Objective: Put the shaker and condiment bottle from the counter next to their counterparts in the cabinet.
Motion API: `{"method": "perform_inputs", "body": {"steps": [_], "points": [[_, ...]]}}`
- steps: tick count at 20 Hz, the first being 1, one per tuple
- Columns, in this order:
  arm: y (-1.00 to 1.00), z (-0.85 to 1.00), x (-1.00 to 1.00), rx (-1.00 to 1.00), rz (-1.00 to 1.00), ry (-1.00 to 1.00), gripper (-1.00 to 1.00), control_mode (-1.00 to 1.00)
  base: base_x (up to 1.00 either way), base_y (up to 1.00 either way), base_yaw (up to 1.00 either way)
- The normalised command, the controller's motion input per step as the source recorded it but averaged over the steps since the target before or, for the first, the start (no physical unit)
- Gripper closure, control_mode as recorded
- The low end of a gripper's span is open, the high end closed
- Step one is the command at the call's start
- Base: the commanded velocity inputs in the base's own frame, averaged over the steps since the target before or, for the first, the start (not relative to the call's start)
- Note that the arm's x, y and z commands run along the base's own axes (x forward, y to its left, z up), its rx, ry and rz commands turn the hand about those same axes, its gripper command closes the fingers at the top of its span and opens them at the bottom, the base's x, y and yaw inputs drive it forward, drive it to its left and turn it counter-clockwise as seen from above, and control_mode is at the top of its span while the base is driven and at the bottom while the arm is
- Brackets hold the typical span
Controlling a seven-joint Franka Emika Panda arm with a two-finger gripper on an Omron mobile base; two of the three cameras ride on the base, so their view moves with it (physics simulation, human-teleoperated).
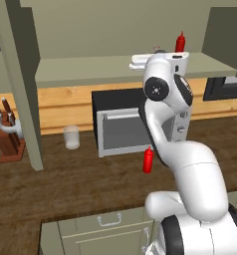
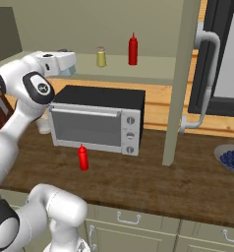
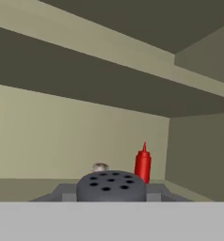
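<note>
While raised to cabinet (image 2: 183, 74) shelf, hand (image 3: 111, 195) level – grips shaker (image 3: 111, 186)

**Colours across my kitchen scene**

My arm (image 1: 190, 169) is white with dark joints. The counter (image 2: 153, 179) is dark brown wood plank over olive-grey drawers (image 2: 133, 229). Two bottles are bright red: one on the counter (image 2: 82, 157), one on the shelf (image 2: 133, 49). The cabinet (image 1: 115, 67) is olive-beige. The shelf's shaker (image 2: 101, 57) is yellowish, silver-capped. The shaker cap (image 3: 111, 186) before my camera is dark grey, dotted with black holes. The microwave (image 2: 97, 120) is black and silver.

Red condiment bottle (image 2: 82, 157) upright on counter (image 2: 153, 182), before black microwave (image 2: 97, 118).
</note>
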Motion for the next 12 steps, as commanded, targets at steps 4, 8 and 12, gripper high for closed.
{"method": "perform_inputs", "body": {"steps": [4,8,12], "points": [[0.04,-0.09,0.12,0.04,0.00,0.00,1.00,-1.00,0.00,0.00,0.00],[0.00,0.00,0.12,0.04,0.00,0.00,1.00,-1.00,0.00,0.00,0.00],[0.00,0.00,0.10,0.04,0.00,0.00,1.00,-1.00,0.00,0.00,0.00]]}}
